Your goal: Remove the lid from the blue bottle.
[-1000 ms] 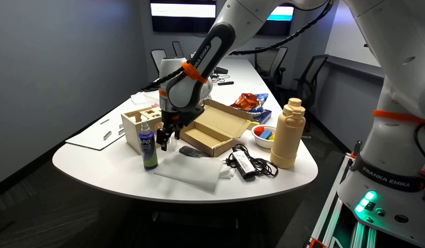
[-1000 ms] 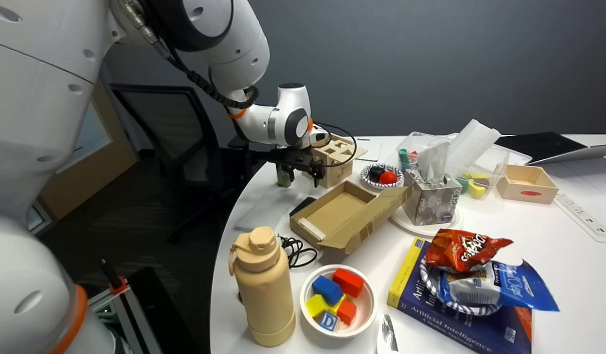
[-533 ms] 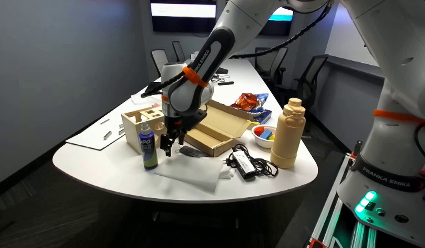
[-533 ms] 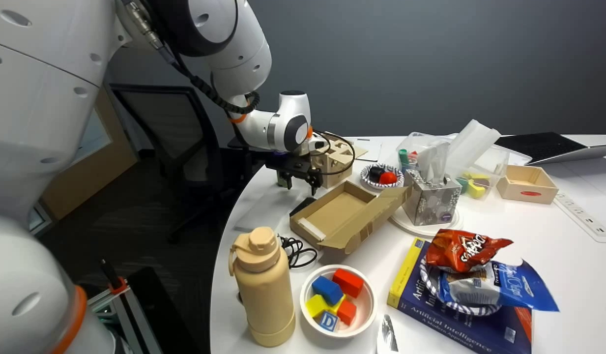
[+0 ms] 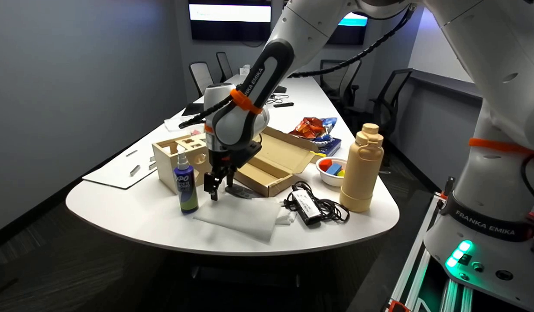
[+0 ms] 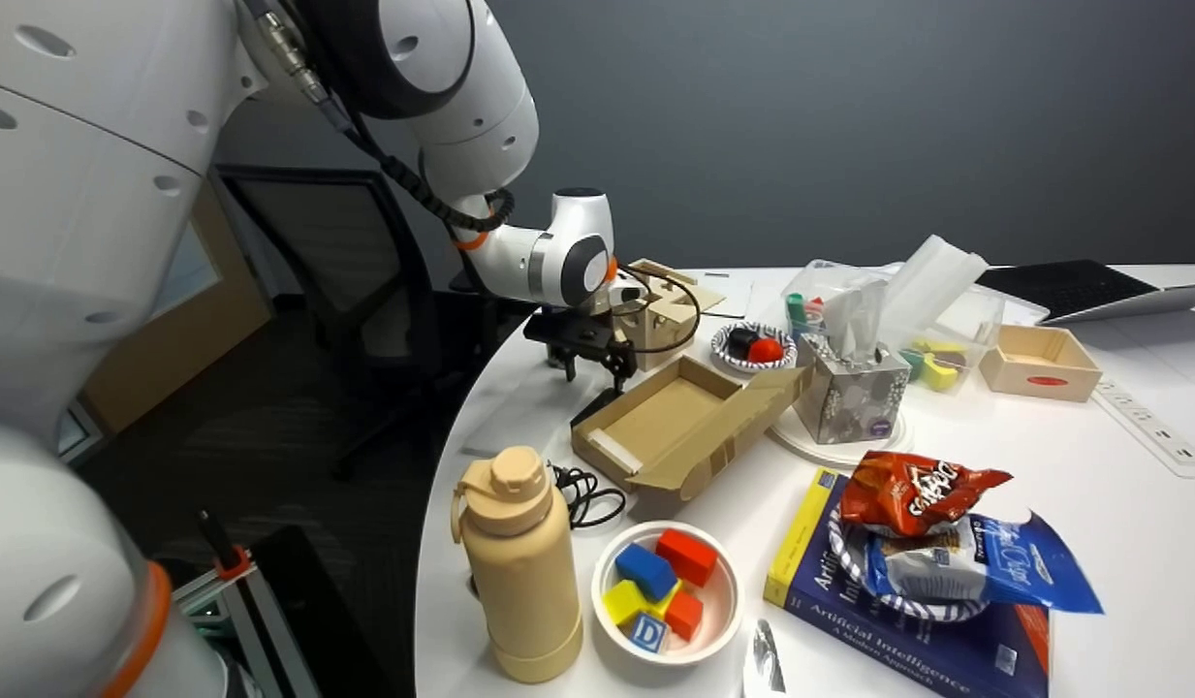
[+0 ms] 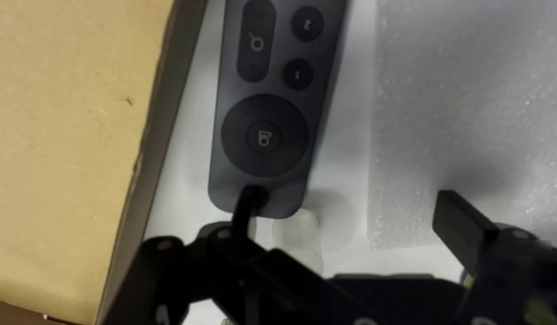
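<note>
The claw (image 5: 222, 192) hung spread; the blue bottle (image 5: 186, 187) stood upright just to one side, not beneath it, nearer the rounded edge of the tabletop (image 5: 132, 216), its spray top (image 5: 182, 160) uppermost.

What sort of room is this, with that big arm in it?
Probably an office meeting room: there is a long white table, with several chairs around it and screens on the far wall.

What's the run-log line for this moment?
gripper: open, empty | blue Expo whiteboard spray bottle: upright, spray top showing | likely lid: translucent, near remote control | removal: apparently done
</note>
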